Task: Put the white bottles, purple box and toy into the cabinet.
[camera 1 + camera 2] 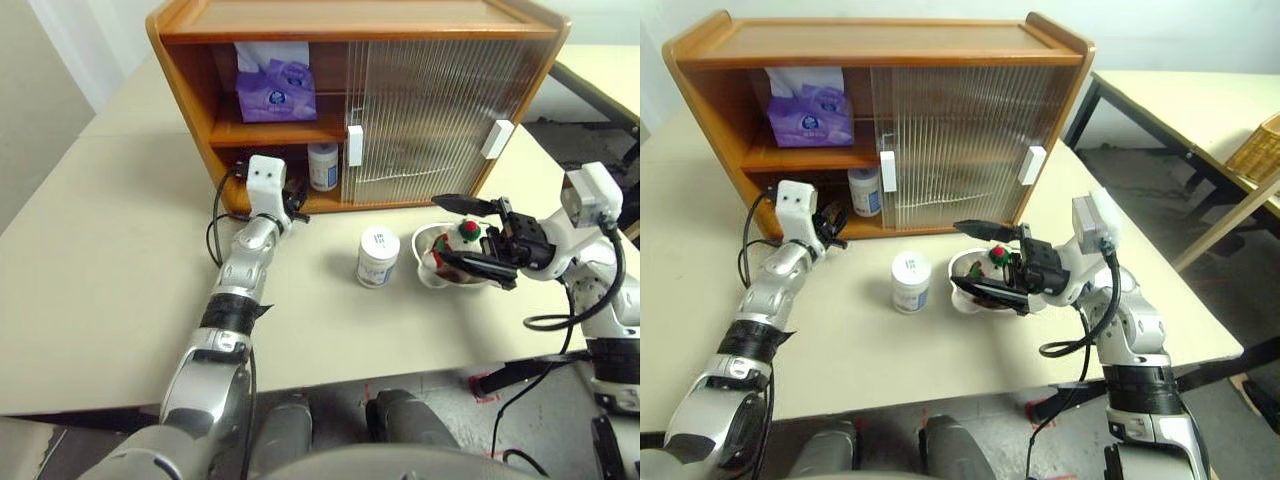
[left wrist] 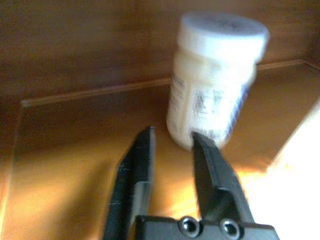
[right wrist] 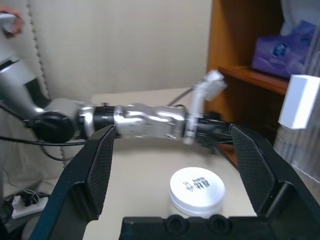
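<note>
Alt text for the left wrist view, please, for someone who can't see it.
A white bottle with a blue-printed label stands on the cabinet's wooden lower shelf, just beyond the left gripper. The gripper's two black fingers are parted, with nothing between them.

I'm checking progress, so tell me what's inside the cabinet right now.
In the cabinet, the purple box sits on the upper shelf and one white bottle on the lower. The ribbed door hides the rest.

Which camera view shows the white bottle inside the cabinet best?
The left wrist view: the bottle in the cabinet looms close beyond the left gripper. Both eye views show it small on the lower shelf.
</note>
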Action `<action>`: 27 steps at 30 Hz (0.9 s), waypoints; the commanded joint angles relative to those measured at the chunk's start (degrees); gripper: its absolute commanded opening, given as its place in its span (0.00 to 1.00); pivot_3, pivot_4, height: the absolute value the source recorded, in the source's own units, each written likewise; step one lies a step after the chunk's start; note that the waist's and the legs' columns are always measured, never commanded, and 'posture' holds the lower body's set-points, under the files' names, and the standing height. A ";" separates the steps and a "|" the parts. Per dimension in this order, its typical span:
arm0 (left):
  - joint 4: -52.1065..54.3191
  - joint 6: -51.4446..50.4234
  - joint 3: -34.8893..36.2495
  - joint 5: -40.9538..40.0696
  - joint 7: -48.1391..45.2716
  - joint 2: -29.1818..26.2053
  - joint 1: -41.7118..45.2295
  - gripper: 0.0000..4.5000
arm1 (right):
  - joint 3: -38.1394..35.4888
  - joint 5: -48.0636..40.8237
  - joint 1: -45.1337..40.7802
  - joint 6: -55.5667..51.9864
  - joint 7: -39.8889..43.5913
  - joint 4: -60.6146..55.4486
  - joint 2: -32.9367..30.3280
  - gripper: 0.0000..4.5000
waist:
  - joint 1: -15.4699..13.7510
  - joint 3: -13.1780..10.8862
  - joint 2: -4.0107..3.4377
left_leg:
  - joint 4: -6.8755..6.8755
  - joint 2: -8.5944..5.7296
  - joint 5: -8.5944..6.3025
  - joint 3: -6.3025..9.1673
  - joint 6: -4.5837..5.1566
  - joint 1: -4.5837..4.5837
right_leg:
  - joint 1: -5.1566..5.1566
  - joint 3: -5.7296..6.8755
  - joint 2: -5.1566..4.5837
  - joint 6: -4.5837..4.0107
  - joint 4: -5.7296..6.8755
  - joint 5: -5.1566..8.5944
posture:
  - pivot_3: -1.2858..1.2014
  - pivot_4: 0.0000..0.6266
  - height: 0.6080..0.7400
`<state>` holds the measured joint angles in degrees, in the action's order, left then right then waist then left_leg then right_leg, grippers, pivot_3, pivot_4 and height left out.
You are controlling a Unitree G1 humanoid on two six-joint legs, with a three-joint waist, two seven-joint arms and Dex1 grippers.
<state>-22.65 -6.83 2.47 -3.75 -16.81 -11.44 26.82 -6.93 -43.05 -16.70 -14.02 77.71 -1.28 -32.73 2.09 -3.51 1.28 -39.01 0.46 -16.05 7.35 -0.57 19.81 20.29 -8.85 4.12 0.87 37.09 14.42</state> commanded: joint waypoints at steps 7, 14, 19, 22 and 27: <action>19.23 -5.90 -2.51 -10.11 -20.50 -8.93 -11.57 0.99 | -1.81 -0.39 0.68 -2.48 -3.79 -2.20 -0.20 1.00 | -0.25 0.11 -0.04 | -0.01 0.00 -0.01 0.03 0.02 0.00 | 0.01 0.01 -0.02 -0.22 0.02 -0.13 | 0.48 0.05 1.00; 18.99 -4.96 -9.37 -13.13 -42.46 -19.27 -14.59 0.99 | -1.92 -0.23 0.66 -2.84 -4.11 -2.98 -0.58 1.00 | 0.26 0.38 -0.24 | 0.13 0.12 -0.03 0.12 0.00 0.09 | 0.33 0.04 -0.05 -0.79 0.10 -0.44 | 0.48 0.04 1.00; 13.36 -1.71 -12.70 -11.74 -46.35 -16.96 -10.95 0.99 | -2.28 -0.22 1.22 -2.86 -3.93 -3.47 -0.79 1.00 | 0.41 0.61 -0.49 | 0.09 0.14 -0.03 0.19 0.00 0.17 | 0.39 0.04 -0.15 -0.77 0.10 -0.44 | 0.47 0.04 1.00; 9.49 0.80 -15.05 -9.20 -47.33 -15.22 -8.50 0.99 | -2.44 -0.42 1.49 -3.26 -4.39 -4.52 -0.96 1.00 | 0.87 0.72 -0.62 | 0.10 0.16 -0.04 0.17 0.01 0.25 | 0.46 0.00 -0.17 -0.74 0.09 -0.42 | 0.47 0.04 1.00; 2.84 3.41 -17.03 -7.76 -48.29 -11.47 -4.75 0.99 | -2.32 -0.49 2.11 -4.27 -5.77 -6.90 -1.04 1.00 | 1.42 0.82 -0.78 | 0.14 0.16 -0.05 0.14 0.04 0.30 | 0.49 0.06 -0.15 -0.47 0.08 -0.27 | 0.47 0.04 1.00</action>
<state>-18.08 -4.25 -13.67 -12.73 -64.36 -23.25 21.41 -8.90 -43.17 -14.92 -17.59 72.40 -6.80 -33.28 3.51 -2.69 0.50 -38.87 0.62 -16.10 7.49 -0.53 20.12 20.77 -8.79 3.98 0.69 37.16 14.33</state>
